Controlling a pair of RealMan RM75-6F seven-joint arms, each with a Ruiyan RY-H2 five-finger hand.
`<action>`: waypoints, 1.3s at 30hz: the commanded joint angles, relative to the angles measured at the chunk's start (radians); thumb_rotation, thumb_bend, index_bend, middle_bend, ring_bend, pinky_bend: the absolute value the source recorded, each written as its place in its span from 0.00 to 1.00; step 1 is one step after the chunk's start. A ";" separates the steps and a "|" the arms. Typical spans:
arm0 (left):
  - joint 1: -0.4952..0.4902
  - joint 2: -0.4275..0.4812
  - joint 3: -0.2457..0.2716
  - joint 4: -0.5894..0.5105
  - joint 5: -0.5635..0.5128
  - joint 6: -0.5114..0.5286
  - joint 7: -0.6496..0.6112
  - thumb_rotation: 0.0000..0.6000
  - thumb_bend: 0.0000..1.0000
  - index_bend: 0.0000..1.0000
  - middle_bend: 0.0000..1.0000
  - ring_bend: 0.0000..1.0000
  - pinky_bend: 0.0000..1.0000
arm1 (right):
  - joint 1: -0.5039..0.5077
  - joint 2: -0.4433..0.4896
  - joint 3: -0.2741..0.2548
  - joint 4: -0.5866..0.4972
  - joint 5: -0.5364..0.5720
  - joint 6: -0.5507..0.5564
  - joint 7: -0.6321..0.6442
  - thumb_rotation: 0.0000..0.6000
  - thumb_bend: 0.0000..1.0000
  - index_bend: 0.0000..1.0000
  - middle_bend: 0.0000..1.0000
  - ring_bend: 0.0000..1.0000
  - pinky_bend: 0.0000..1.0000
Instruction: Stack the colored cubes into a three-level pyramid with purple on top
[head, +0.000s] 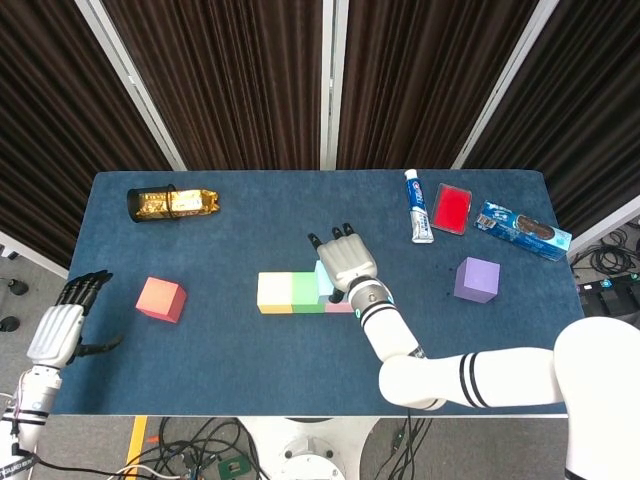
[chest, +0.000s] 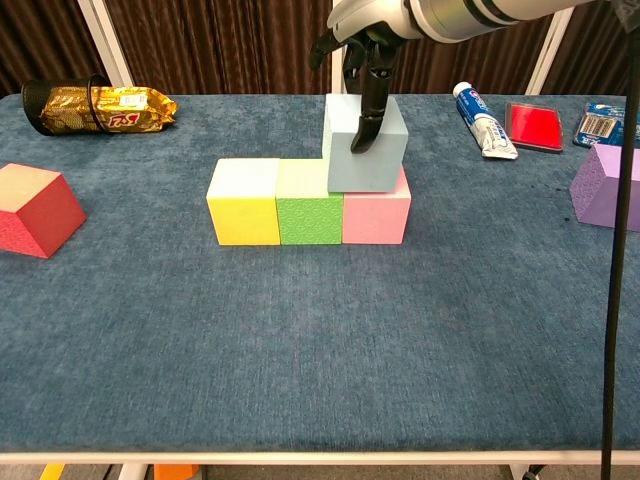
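Atop the light blue cube (chest: 366, 145), right robot hand (head: 345, 267), fingers down.

"What did the machine itself look like from where you stood?"

"Mostly white. The right arm (head: 470, 378) was a thick, smooth white shell, rounded like a tube, with two black bands around it. Nearer the wrist there were narrower black rings and a small green light."

"And the hands?"

"The right hand (head: 345, 266) had a silvery grey back, ridged into plates, and dark, slim fingers (chest: 365, 120), almost black. The left hand (head: 62, 325) matched it: pale grey plates on the back, black fingers, then a white wrist with black rings."

"Any wiring?"

"One thin black cable (chest: 616, 250) hung down the right edge in the chest view."
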 joint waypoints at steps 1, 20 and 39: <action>0.000 0.000 0.001 0.000 -0.002 -0.002 -0.001 1.00 0.17 0.08 0.06 0.00 0.06 | 0.009 -0.002 0.000 0.009 0.017 -0.012 -0.008 1.00 0.12 0.00 0.58 0.08 0.00; 0.001 0.001 0.004 0.006 0.000 -0.006 -0.011 1.00 0.17 0.08 0.06 0.00 0.06 | 0.026 -0.025 0.001 0.038 0.040 -0.007 -0.008 1.00 0.13 0.00 0.58 0.08 0.00; 0.004 -0.001 0.007 0.013 0.003 -0.004 -0.020 1.00 0.17 0.08 0.06 0.00 0.06 | 0.023 -0.032 0.011 0.050 0.065 -0.016 -0.005 1.00 0.08 0.00 0.46 0.07 0.00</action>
